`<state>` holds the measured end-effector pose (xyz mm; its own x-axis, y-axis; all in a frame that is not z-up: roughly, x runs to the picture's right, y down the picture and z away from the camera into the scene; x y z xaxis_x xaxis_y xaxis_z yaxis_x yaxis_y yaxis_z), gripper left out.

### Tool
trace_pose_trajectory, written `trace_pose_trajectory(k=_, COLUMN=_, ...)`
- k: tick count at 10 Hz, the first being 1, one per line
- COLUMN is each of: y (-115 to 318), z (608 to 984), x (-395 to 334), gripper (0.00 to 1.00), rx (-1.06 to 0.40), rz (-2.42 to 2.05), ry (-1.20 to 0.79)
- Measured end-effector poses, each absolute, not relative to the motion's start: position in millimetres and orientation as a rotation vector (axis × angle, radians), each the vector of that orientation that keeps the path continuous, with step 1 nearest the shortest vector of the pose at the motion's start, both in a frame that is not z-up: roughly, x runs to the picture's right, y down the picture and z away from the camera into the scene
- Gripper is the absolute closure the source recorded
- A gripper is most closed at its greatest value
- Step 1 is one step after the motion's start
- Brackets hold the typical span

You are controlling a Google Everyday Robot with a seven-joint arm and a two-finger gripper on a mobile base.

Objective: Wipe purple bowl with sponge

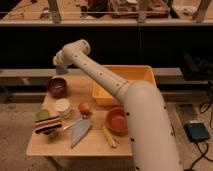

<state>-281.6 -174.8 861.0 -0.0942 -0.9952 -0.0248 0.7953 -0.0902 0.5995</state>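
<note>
The purple bowl (56, 86) stands near the table's back left corner, dark maroon outside. My gripper (60, 65) hangs well above and slightly behind it at the end of the white arm (100, 75). It is shut on the sponge (61, 70), a small blue-grey block that shows below the fingers. The sponge sits well above the bowl's rim, apart from it.
A yellow bin (125, 80) stands at the back right, and an orange-red bowl (117, 120) in front of it. Also on the wooden table (95, 147) are a white cup (62, 107), an orange fruit (85, 108), a flat grey-blue pointed piece (80, 131), a striped object (47, 125) and a yellow stick (108, 136).
</note>
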Motion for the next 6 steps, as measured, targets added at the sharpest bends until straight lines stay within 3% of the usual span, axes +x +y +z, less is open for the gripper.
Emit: trace_pose_trajectory(k=6, y=-133, z=882, x=-321, gripper=1.0, rx=0.481, rz=-1.713, ry=-0.588)
